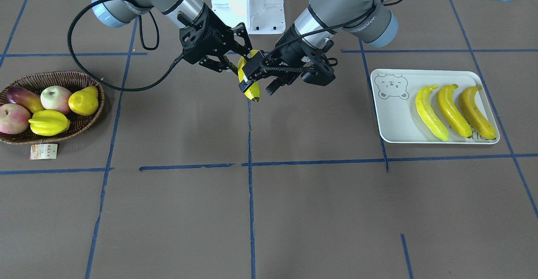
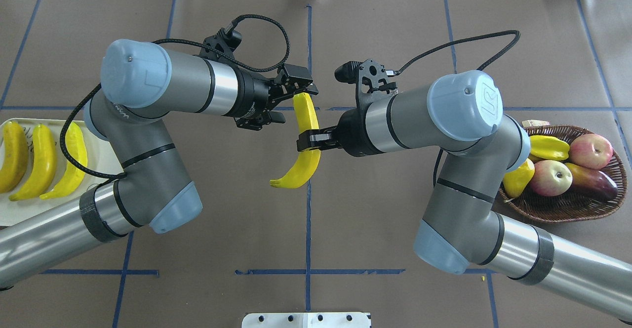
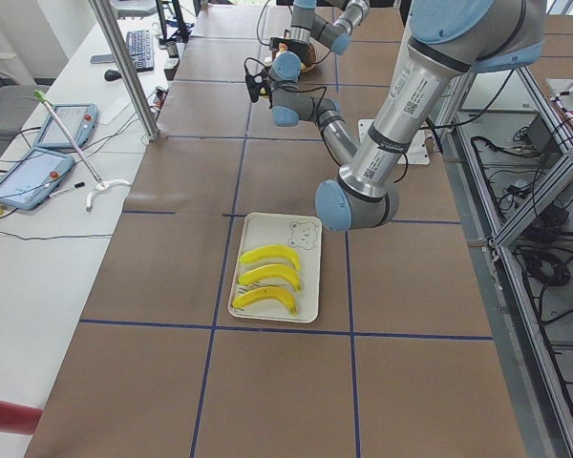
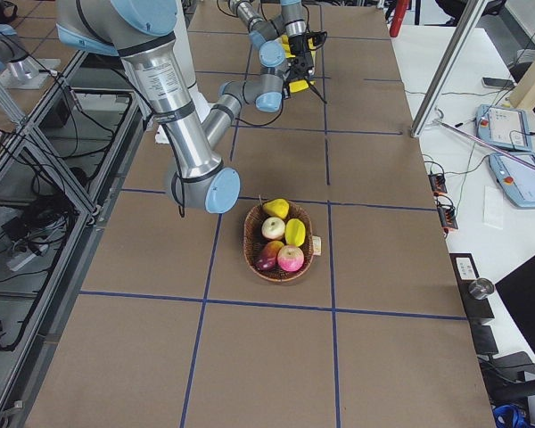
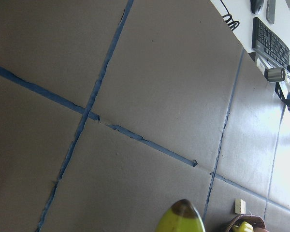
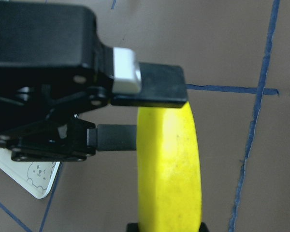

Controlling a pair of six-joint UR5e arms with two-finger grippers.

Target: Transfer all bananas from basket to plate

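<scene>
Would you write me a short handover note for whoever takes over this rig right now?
Right gripper: shut on the middle of a banana, held in mid-air.
Left gripper: jaws bracket that banana's far end; they are wide open and have not clamped.
Done: three bananas lie side by side on the plate; no banana shows in the basket.
Left: finish the handover, then place this fourth banana on the plate.
</scene>
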